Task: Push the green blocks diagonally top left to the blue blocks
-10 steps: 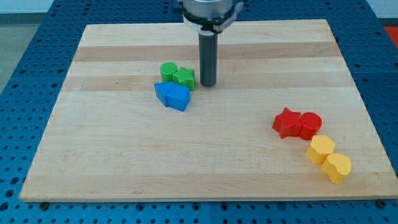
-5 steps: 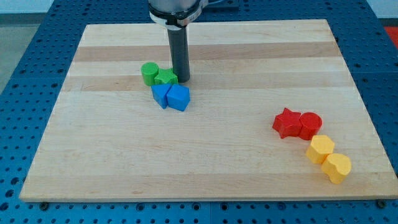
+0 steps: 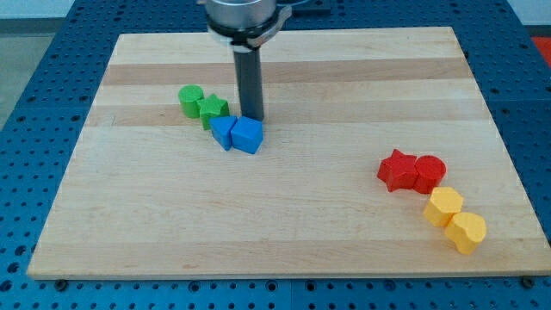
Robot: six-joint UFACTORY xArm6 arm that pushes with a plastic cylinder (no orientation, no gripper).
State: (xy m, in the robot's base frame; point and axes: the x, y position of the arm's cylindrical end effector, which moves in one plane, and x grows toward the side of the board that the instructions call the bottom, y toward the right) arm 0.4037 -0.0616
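Observation:
Two green blocks lie left of centre: a green cylinder (image 3: 191, 100) and a green star-like block (image 3: 213, 109) touching it on its right. Two blue blocks, a left blue block (image 3: 224, 132) and a right blue block (image 3: 246, 135), sit together just below and to the right of the green ones; the green star block touches the left blue block's top corner. My tip (image 3: 251, 116) stands on the board just above the right blue block and to the right of the green star block, a small gap away from it.
At the view's right lie a red star-like block (image 3: 396, 169) and a red cylinder (image 3: 429, 172), with two yellow blocks (image 3: 444, 207) (image 3: 466, 232) below them, near the board's right edge (image 3: 497, 142).
The green pair has slid to the view's left along the top of the blue blocks. My tip moved left with them, then drew slightly back to the right above the blue blocks.

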